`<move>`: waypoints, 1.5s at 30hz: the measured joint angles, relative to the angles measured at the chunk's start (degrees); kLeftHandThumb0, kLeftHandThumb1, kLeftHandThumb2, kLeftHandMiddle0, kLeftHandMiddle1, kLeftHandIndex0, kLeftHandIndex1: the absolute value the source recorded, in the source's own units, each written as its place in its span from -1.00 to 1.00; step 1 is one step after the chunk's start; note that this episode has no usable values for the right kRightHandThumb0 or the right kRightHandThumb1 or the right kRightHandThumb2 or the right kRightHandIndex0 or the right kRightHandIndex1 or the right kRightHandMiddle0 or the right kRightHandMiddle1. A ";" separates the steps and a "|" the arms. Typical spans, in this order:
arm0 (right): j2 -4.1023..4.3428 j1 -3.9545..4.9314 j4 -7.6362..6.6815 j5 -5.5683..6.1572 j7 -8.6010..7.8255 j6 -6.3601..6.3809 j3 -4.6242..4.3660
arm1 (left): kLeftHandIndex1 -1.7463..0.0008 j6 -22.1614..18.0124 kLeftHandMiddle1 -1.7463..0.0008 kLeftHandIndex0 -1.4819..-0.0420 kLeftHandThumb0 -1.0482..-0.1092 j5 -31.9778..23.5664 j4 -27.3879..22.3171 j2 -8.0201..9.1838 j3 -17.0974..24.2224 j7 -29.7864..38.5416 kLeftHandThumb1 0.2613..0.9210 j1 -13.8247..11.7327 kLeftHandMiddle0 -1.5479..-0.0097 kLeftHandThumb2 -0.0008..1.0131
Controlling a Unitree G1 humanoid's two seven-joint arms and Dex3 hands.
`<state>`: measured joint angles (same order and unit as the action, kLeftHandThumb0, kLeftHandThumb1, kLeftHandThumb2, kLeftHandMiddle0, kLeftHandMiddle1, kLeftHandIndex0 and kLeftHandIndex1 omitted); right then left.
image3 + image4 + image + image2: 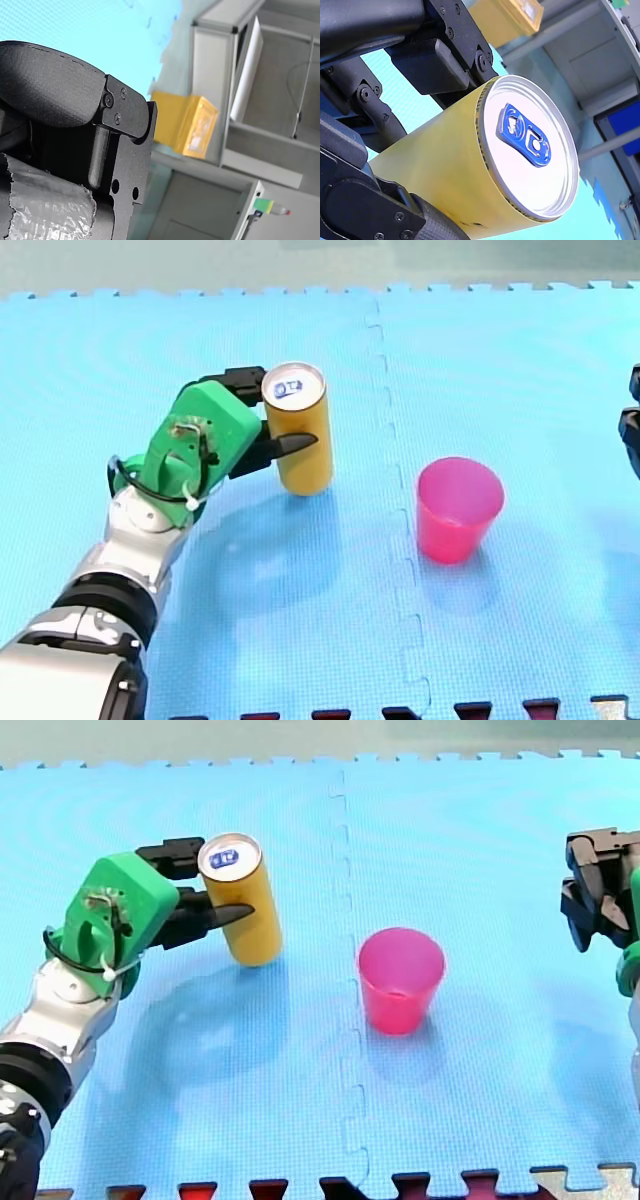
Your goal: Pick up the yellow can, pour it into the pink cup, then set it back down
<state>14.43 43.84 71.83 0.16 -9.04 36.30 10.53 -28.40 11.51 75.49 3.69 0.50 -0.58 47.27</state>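
A yellow can [300, 440] with a silver top and blue tab stands on the blue foam mat, left of centre. My left hand [262, 415] is shut on the yellow can, black fingers on both sides of its upper body. The second wrist view shows the same can [470, 170] pressed between the black fingers [427, 62]. The pink cup [457, 508] stands upright to the can's right, apart from it. My right hand [598, 885] hangs at the far right edge, holding nothing.
Blue foam puzzle mats [330, 600] cover the work surface, with a seam running between can and cup. Dark and red tiles line the near edge [400, 712]. A yellow box [187, 122] and grey shelving show in the first wrist view.
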 measured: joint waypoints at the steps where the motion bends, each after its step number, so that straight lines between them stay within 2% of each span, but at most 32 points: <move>1: -0.03 0.00 0.00 -0.10 0.07 0.00 -0.05 | 1.00 0.00 0.98 -0.56 0.41 0.00 0.00 0.02 0.00 0.00 0.53 0.04 -0.72 -1.00; 9: -0.42 0.00 0.03 -0.70 0.91 0.21 -0.38 | 0.99 -0.07 0.98 -0.57 0.44 0.16 0.00 -0.14 -0.21 0.03 0.54 0.98 -0.73 -1.00; 20: -1.10 -0.07 0.06 -0.91 1.32 0.89 -0.62 | 1.00 0.83 0.98 -0.58 0.45 0.74 0.03 -0.72 -0.68 -0.68 0.55 2.07 -0.74 -1.00; 37: -1.96 -0.07 0.10 -1.52 2.92 0.83 -1.13 | 1.00 2.72 1.00 -0.54 0.43 2.76 0.05 -1.85 -2.57 -2.78 0.57 3.78 -0.72 -1.00; 45: -2.63 -0.07 0.10 -1.78 3.51 0.64 -1.61 | 1.00 3.32 1.00 -0.55 0.43 2.98 0.03 -2.77 -3.03 -3.56 0.57 5.31 -0.72 -1.00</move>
<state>11.80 43.77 71.93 -1.62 -5.53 36.95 8.92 -25.08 14.49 75.52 0.91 -2.53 -4.14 52.59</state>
